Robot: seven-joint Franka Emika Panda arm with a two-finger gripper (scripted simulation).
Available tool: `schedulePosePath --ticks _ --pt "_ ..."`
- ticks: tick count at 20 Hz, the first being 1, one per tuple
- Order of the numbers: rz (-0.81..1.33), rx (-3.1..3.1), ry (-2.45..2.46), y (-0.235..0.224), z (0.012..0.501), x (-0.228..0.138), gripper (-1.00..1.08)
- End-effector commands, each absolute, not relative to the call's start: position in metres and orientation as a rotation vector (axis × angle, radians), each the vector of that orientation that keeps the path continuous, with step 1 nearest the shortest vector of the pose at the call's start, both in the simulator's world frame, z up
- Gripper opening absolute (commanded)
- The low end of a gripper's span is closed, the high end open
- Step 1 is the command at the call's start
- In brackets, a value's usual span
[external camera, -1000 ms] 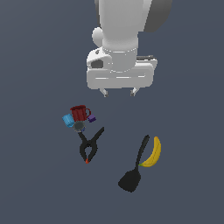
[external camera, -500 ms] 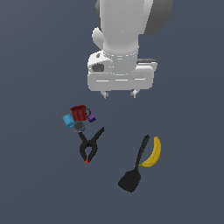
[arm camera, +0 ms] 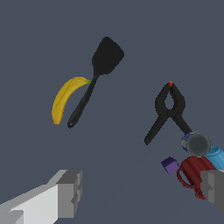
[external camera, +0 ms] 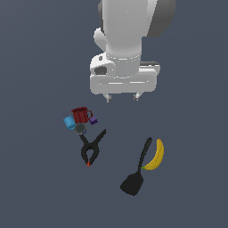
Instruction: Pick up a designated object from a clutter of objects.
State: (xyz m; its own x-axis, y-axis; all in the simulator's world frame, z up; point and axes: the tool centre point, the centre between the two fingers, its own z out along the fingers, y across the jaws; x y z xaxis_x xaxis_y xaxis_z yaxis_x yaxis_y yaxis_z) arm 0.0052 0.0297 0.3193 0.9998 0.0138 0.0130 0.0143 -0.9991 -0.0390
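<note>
The yellow banana (external camera: 156, 155) (arm camera: 64, 96) lies on the dark floor, its curve right beside the handle of the black spatula (external camera: 136, 170) (arm camera: 96, 76). The rest of the clutter sits toward the exterior view's left: a black clamp (external camera: 91, 147) (arm camera: 169, 110), a red mug (external camera: 81, 115) (arm camera: 194, 170), a blue cup (external camera: 69, 122) (arm camera: 214, 155) and a purple block (external camera: 93, 120) (arm camera: 170, 165). My gripper (external camera: 121, 96) (arm camera: 142, 192) hangs high above the floor, open and empty, well back from the banana.
A small grey round item (external camera: 80, 129) (arm camera: 197, 144) sits against the mug and the clamp's handles. The white arm body (external camera: 129, 40) fills the upper middle of the exterior view.
The gripper has shifted very slightly toward the exterior view's right. The objects have not moved.
</note>
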Motion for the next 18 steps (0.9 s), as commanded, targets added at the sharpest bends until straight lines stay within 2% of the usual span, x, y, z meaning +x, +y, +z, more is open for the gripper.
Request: schedulePosePath --ticks 1,10,18 --pt "-0.018 -3.103 -0.007 0.032 0.317 0.008 1.0" --pt "-0.013 -3.108 0.119 0.049 0.295 0.027 1.0" --pt "-0.007 -3.104 0.316 0.079 0.257 0.055 1.0"
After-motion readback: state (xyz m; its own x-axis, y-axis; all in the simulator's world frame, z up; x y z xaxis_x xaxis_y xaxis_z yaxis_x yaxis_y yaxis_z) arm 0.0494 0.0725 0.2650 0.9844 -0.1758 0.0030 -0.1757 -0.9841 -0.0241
